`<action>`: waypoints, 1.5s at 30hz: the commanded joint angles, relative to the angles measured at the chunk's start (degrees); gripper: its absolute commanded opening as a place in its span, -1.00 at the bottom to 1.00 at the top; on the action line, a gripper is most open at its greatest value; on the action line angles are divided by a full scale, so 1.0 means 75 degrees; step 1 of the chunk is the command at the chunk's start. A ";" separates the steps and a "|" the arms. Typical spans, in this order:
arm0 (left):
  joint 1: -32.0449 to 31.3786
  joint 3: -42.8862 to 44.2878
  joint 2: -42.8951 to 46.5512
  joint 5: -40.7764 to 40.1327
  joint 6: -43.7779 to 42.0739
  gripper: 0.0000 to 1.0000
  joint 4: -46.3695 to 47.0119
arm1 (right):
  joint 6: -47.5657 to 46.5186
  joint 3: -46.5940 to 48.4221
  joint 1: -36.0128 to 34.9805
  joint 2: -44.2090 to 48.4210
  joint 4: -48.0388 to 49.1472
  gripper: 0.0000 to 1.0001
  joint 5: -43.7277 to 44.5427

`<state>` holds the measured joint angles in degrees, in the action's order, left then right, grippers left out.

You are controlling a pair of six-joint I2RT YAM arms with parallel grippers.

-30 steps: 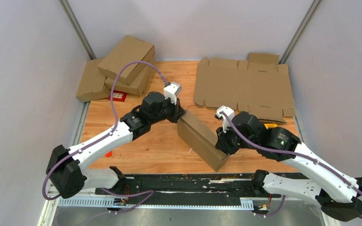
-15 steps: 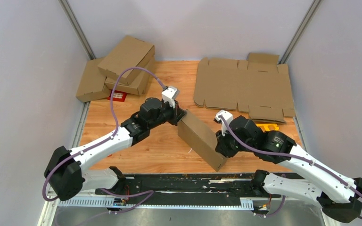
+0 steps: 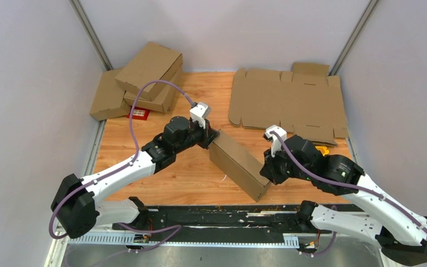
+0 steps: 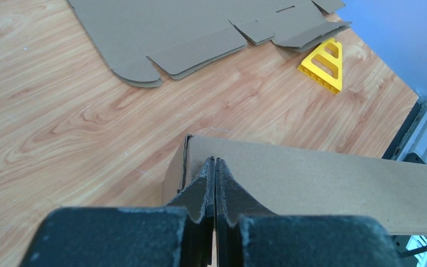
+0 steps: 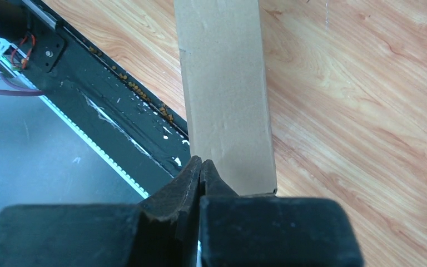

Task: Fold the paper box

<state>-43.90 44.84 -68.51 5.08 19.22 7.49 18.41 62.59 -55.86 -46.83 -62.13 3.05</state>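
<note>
Where the paper box (image 3: 238, 164) sits: on edge in the middle of the bench (image 3: 183, 172), slanting from far left to near right between my arms
My left end effector (image 4: 215, 161): fingers pressed together, holding nothing, tips at the box's far end
My right end effector (image 5: 200, 161): fully closed, empty, tips at the box's near end
Behind: flat cardboard blank (image 3: 286, 103)

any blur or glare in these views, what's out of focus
Top external: even light, no glare, paper box sharp with only a soft shadow. Left wrist: close jaws soft, wood table crisp. Right wrist: jaws dark and blurry, box sharp.
</note>
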 commanded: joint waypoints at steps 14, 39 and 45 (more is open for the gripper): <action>-0.0030 -0.0033 0.0012 -0.0211 -0.0137 -1.00 -0.1284 | 0.1381 -0.0661 -0.0040 0.0129 -0.0603 -1.00 0.0442; -0.0030 0.1552 -0.0210 -0.0125 -0.0245 -0.82 -0.2527 | 0.1247 -0.0412 -0.0037 0.0061 -0.1320 -1.00 0.0571; -0.0030 0.2499 -0.0148 -0.0657 -0.0307 -0.86 -0.3653 | 0.1154 -0.0433 -0.0041 0.0008 -0.1230 -1.00 0.0508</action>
<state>-44.12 58.43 -70.28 2.61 18.70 -12.47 28.18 58.96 -55.86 -46.09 -69.14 5.30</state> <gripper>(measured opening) 0.130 0.008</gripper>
